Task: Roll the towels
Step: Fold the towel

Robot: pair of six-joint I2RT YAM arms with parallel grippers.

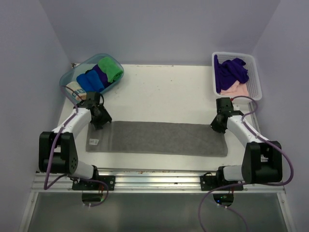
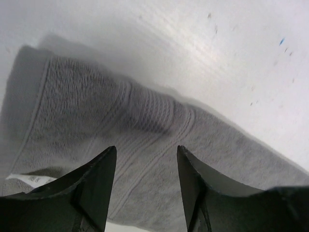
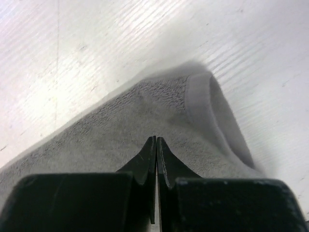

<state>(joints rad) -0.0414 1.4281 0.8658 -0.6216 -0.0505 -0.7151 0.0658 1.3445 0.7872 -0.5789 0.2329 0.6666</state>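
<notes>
- Mid-table (image 1: 159,92): grey towel (image 1: 157,138) lies flat at full length, no roll started.
- At its far-left corner: left gripper (image 1: 100,118), fingers spread apart, holding nothing.
- At its far-right corner: right gripper (image 1: 218,124), fingers pressed together, no cloth visible between them.
- Beyond its right end: white basket (image 1: 256,82) holds dark purple towel (image 1: 231,72) and pale pink towel (image 1: 236,88), both loose.
- Beyond its left end: blue tub (image 1: 67,77) of rolled cloths (image 1: 99,75).
- Judgement: three towels left to roll.

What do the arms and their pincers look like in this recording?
Both the left arm and right arm have white links between bulky black joint housings, each trailed by a purple cable. The left pincer and right pincer have plain matte black fingers tapering to pointed tips; no markings visible.
</notes>
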